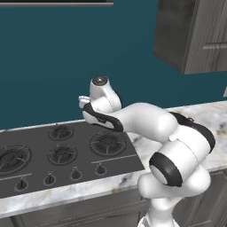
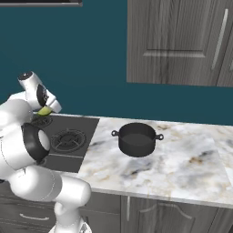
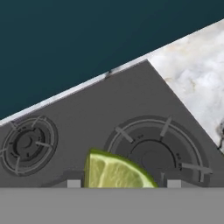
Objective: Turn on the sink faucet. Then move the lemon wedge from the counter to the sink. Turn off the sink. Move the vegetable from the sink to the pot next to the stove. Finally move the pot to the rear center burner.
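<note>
i have the gripper [image 3: 124, 183] half closed on the lemon wedge [image 3: 114, 171], up over the stove [image 3: 109, 118]. the pot [image 2: 137, 139] sits empty on the counter [image 2: 182, 164] beside it, so the drop-in and the burner move remain.

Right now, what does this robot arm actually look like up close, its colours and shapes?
The arm is built of smooth, glossy white rounded shells, bulging like fat tubes. Black bands ring the joints between sections. A round grey cap closes the top of one joint. The gripper ends in two small grey square finger tips. No loose cables or markings show.
</note>
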